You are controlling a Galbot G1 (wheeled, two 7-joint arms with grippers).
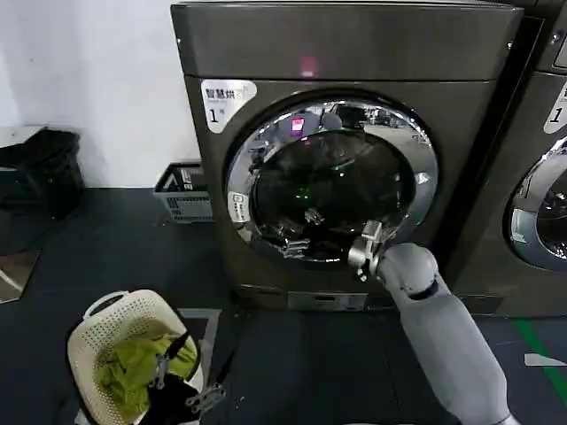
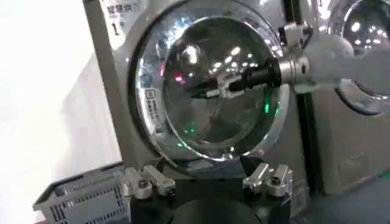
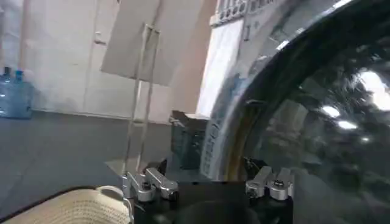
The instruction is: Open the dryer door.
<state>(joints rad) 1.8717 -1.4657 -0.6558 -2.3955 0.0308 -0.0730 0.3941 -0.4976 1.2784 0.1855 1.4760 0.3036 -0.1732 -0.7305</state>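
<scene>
Dryer door (image 1: 337, 181) was shut on dryer (image 1: 354, 53). Right tool (image 1: 312, 218) sat at the glass, spread unclear. Left tool (image 1: 182, 376) hung low, fingers wide.

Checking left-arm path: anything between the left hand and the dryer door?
Head view: bare dark floor between the left hand, over the cream laundry basket, and the big chrome-ringed round dryer door.

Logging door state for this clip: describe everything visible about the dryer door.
The dryer door is round, with a wide shiny chrome ring around dark reflective glass, and spans most of the dryer front. It looks closed, flat against the machine. The right gripper reaches across its lower glass; actual contact is unclear.
</scene>
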